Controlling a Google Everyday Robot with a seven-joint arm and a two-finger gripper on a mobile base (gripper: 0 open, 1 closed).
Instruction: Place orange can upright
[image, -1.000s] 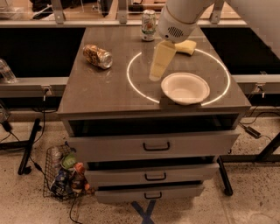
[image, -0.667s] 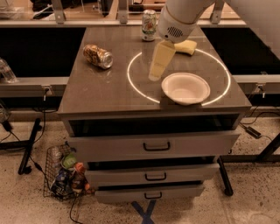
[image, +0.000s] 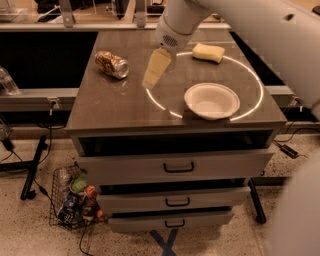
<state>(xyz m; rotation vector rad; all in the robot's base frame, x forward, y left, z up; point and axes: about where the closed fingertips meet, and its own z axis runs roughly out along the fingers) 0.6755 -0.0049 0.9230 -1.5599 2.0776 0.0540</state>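
The orange can (image: 112, 64) lies on its side at the back left of the brown tabletop (image: 115, 107), its silver end facing front right. My gripper (image: 155, 70) hangs from the white arm (image: 180, 22) above the table's middle, to the right of the can and apart from it. It holds nothing that I can see.
A white bowl (image: 212, 100) sits at the front right inside a lit ring on the tabletop. A yellow sponge (image: 209, 52) lies at the back right. Drawers (image: 177, 166) are below the top. A wire basket (image: 74, 197) of bottles stands on the floor at the left.
The arm and gripper have moved left across the table, closer to the orange can. The can, bowl and sponge have not moved.
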